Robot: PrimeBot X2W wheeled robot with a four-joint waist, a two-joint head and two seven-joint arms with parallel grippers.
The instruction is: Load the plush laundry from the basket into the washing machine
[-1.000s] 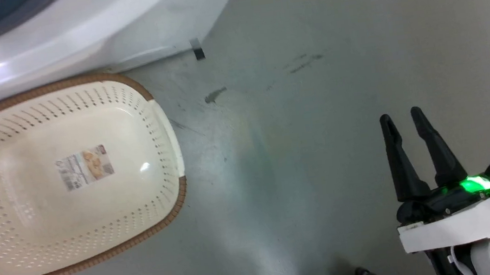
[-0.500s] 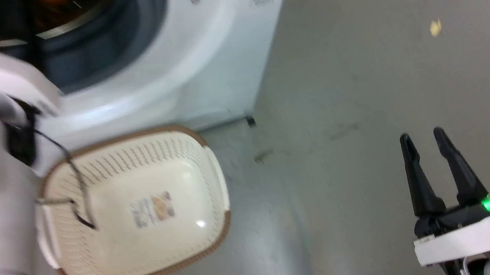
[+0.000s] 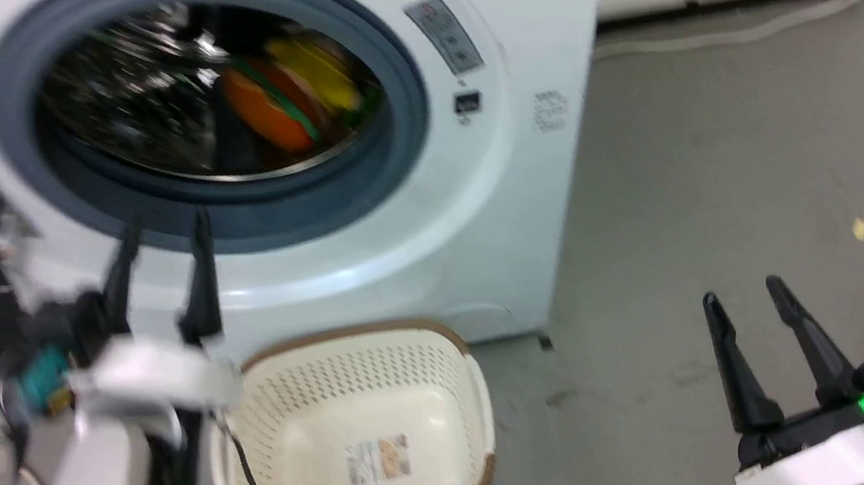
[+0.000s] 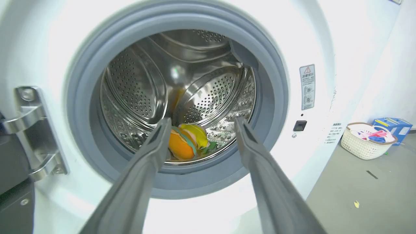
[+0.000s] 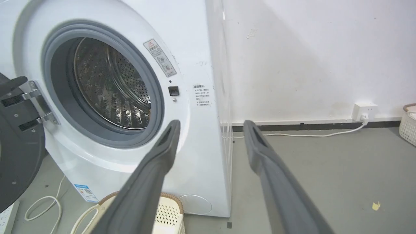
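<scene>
The plush laundry [image 3: 283, 100] lies inside the steel drum of the washing machine [image 3: 510, 208], orange base and yellow body showing; in the left wrist view the plush laundry [image 4: 185, 143] rests at the drum's bottom. My left gripper [image 3: 160, 226] hangs open and empty just below the grey porthole seal [image 4: 276, 97], fingers pointing at the opening. The cream basket [image 3: 348, 368] sits on the floor before the washer, holding just its paper label. My right gripper [image 3: 744, 299] is open and empty over the bare floor at the lower right. The washing machine [image 5: 201, 58] fills the left of the right wrist view.
The open door [image 5: 16, 149] and its steel hinge [image 4: 29, 130] stand at the washer's left. A second basket of clothes [image 4: 367, 139] and a blue box [image 4: 393, 125] sit at the far right. A wall socket [image 5: 364, 109] with a white cable runs along the skirting.
The head camera has tilted up, bringing the washer's porthole and the plush inside into view. My left gripper now shows below the porthole. The right gripper has kept its open pose.
</scene>
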